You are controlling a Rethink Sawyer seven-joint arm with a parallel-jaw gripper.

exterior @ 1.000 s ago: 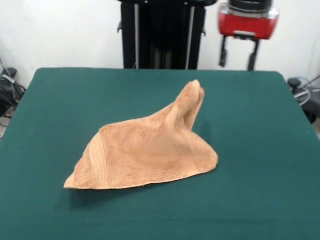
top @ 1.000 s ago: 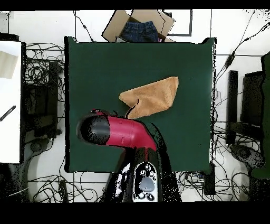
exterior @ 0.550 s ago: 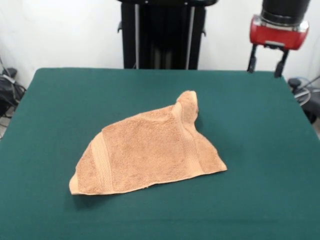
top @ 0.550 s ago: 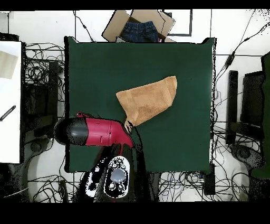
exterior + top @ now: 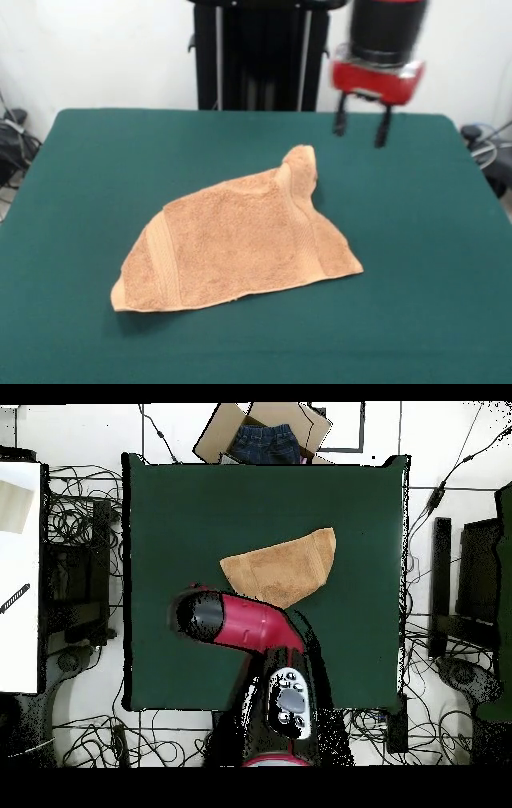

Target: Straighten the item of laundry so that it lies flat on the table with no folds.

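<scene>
The light orange-tan terry-cloth towel lies folded into a rough triangle mid-way on the dark green felt surface. The black two-fingered pincer hangs released at its one o'clock. Best grip: the raised peak, top layer only.

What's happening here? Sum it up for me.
A red and black robot arm is working on flattening an orange-tan towel on a green table. The towel lies folded over into a rough triangle, with one corner bunched up. The gripper hangs open above the table beyond that corner, holding nothing.
</scene>
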